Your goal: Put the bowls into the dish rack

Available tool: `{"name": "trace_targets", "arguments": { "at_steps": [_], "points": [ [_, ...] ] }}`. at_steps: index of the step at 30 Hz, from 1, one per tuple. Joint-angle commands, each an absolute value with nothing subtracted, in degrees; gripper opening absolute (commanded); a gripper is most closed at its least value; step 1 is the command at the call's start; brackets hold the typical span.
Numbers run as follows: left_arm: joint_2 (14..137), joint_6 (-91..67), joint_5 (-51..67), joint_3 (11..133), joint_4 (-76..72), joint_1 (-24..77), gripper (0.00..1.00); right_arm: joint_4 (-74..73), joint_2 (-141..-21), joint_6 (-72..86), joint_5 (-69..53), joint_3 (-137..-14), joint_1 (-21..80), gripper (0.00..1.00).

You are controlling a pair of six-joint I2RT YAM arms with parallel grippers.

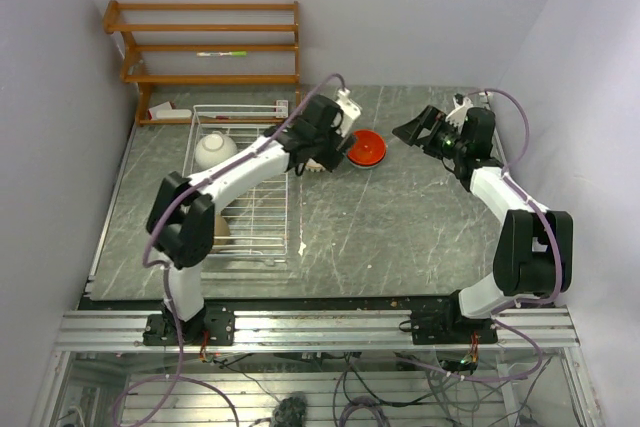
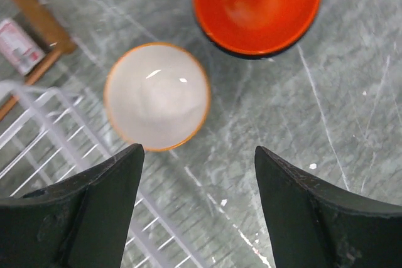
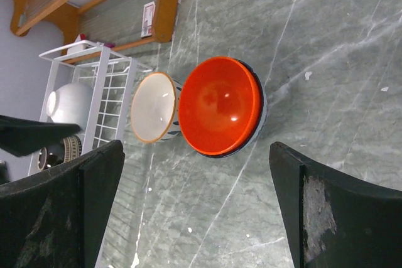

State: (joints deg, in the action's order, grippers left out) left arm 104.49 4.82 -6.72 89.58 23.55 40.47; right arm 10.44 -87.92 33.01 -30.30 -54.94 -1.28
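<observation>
The grey worktop (image 1: 400, 237) carries the white wire dish rack (image 1: 265, 217) at the left of the top view, with a cream-white bowl (image 1: 214, 149) in its far end. Two bowls stand outside it at upper centre: an orange-red bowl (image 1: 366, 150) and, between it and the rack, a white bowl with an orange rim (image 2: 157, 96). The left pincer (image 2: 198, 149) hangs released above the white bowl. The right pincer (image 3: 196, 145), likewise released and empty, faces the orange-red one. We judge that one finger should drop inside the white bowl's rim, clear of its neighbour and the rack wire.

Glossy orange-red bowl (image 2: 256, 5), orange-rimmed white bowl (image 2: 157, 96) — white wire dish rack (image 1: 268, 209)
</observation>
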Motion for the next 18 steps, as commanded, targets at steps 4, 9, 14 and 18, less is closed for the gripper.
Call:
{"name": "trace_targets", "arguments": {
  "at_steps": [4,9,14,18],
  "points": [
    [113.12,12.15,-3.42,96.66,28.76,43.08,0.80,13.20,-86.17,34.25,-32.10,-54.11,-2.66,1.00],
    [118.69,12.62,-6.72,97.36,28.65,43.05,0.82,14.38,-86.63,34.97,-33.19,-53.64,-2.97,1.00],
    [120.23,12.56,-9.04,93.36,21.08,42.68,0.85,15.02,-86.90,35.24,-33.87,-53.44,-3.16,1.00],
    [121.92,12.73,-10.07,92.59,18.12,41.99,0.84,15.33,-87.00,35.23,-34.28,-53.36,-3.31,1.00]
  ]
}}
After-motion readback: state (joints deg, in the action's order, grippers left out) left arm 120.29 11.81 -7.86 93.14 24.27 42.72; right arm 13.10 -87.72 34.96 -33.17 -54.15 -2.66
